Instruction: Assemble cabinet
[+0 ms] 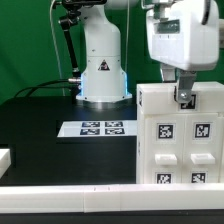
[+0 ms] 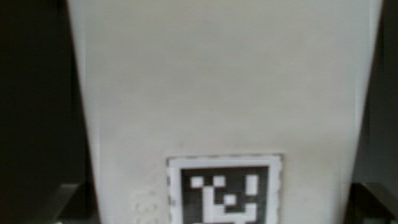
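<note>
The cabinet (image 1: 180, 140), a large white box with tagged recessed panels, stands upright at the exterior view's right. My gripper (image 1: 185, 97) comes down from above onto its top edge, one grey finger reaching down over the front face. In the wrist view a white face of the cabinet (image 2: 214, 90) with one tag (image 2: 226, 190) fills the space between my gripper's jaws (image 2: 222, 208). The fingers (image 2: 63, 205) show only as dark corners against its two sides, so the gripper looks shut on the cabinet. A small white piece (image 1: 4, 158) lies at the far left.
The marker board (image 1: 100, 127) lies flat on the black table in front of the robot base (image 1: 103, 75). A low white rail (image 1: 70, 190) runs along the table's front edge, right below the cabinet.
</note>
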`<state>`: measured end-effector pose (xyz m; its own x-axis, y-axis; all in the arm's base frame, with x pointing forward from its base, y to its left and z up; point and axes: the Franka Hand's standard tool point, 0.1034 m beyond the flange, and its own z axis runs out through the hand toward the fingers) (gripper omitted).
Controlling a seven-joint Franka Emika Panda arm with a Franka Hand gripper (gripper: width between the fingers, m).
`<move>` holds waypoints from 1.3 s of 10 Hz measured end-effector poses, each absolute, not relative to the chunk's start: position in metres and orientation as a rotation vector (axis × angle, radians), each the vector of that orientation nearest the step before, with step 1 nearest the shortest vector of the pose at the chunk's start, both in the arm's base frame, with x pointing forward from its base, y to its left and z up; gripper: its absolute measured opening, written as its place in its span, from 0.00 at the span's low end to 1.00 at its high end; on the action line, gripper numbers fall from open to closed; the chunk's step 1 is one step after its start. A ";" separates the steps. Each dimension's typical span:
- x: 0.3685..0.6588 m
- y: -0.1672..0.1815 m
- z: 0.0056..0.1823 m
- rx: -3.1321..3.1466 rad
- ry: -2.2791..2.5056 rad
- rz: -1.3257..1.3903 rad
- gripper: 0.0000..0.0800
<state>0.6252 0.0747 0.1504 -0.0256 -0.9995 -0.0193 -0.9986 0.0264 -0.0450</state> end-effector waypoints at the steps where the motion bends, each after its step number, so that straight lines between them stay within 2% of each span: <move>1: 0.625 0.074 0.150 -2.078 2.291 -0.019 0.70; 4: 0.624 0.074 0.151 -1.944 2.398 0.002 0.70; 6: 0.621 0.081 0.157 -1.959 2.374 0.004 0.71; 7: 0.620 0.087 0.162 -1.957 2.362 0.009 0.90; 8: 0.618 0.097 0.168 -1.959 2.347 0.015 0.98; 13: 0.621 0.126 0.188 -1.964 2.289 0.020 1.00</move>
<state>0.6215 0.1257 0.1877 -0.1473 -0.9837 -0.1034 -0.9853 0.1550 -0.0717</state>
